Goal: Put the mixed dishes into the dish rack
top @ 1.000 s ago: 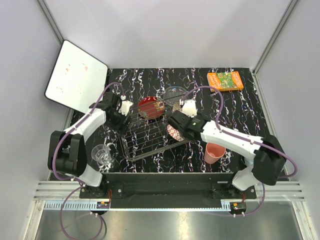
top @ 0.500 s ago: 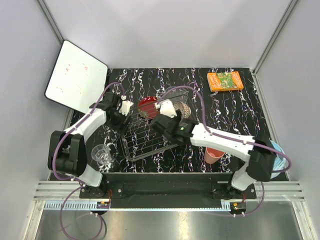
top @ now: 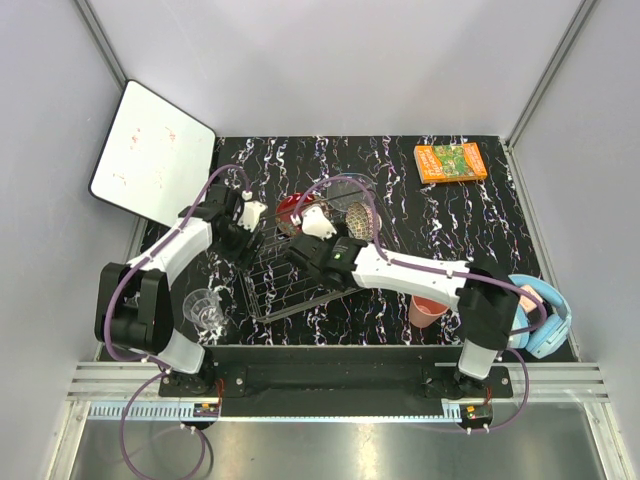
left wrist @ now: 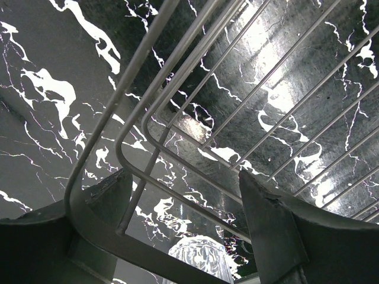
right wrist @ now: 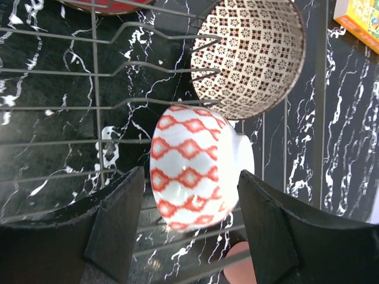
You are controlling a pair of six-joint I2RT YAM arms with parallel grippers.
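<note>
One racked: red-diamond bowl (right wrist: 192, 158) in dish rack (top: 285, 285) | right gripper (right wrist: 190, 173) wide, empty | salmon-pink cup (top: 430, 308), glass cup (top: 205, 305) outside rack, pending

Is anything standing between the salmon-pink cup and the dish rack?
Nothing on the table separates the salmon-pink cup from the dish rack; only the right arm stretches above that gap.

This is a robotics lab test cell. Plain grey panel walls (top: 330, 60) enclose a black marbled table (top: 480, 230), with aluminium rails (top: 110, 380) along its near edge.
</note>
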